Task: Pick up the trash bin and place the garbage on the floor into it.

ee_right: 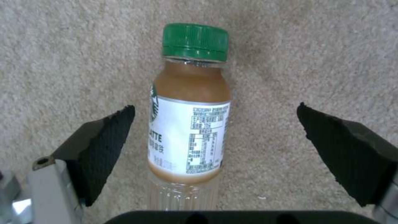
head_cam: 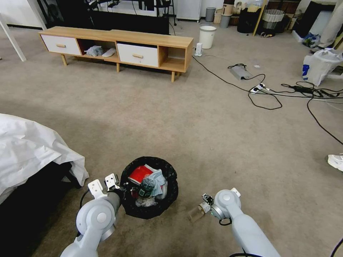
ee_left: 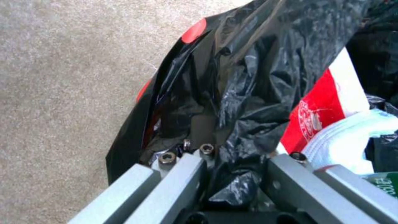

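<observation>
Between the spread pads of the right gripper (ee_right: pixel 215 149) lies a green-capped latte bottle (ee_right: pixel 188 124) on the carpet (head_cam: pixel 200 117), seemingly the last litter, needing the jaws to close, while the left gripper (ee_left: pixel 232 174) pinches the black-bagged rim of the trash bin (head_cam: pixel 148 187).
</observation>
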